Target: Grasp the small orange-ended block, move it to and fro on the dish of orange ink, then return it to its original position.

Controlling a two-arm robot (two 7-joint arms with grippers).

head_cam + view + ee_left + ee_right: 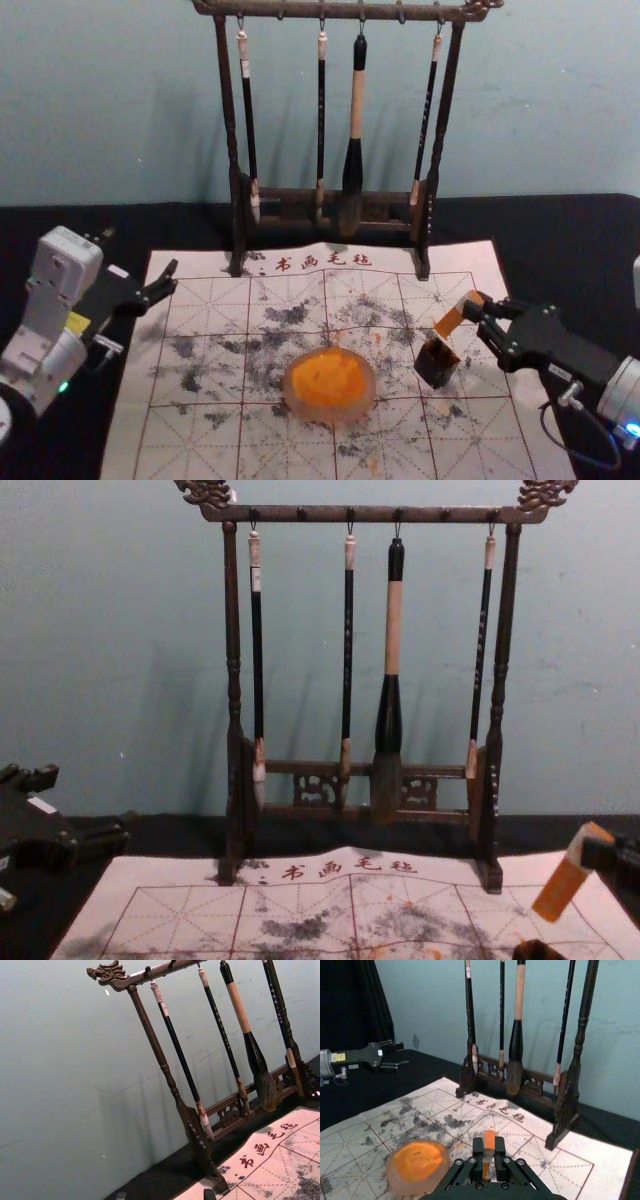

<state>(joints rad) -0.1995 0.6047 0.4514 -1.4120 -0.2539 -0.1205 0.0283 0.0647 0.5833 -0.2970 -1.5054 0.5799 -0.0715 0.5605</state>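
Block (451,320): tilted, raised near the dark box (437,363), right of the orange dish (330,386)
Right gripper (473,306): closed around the block
Left gripper (175,278): idle by the mat's (208,440) left edge, fingers wide apart

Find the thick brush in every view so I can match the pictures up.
Head view: thick brush, upper half, just right of centre.
Left wrist view: thick brush, hanging between thin brushes.
Right wrist view: thick brush, hanging beyond the orange ink dish.
Chest view: thick brush, right of centre, between thin brushes.
Shared landmark: the dark stand it hangs from.
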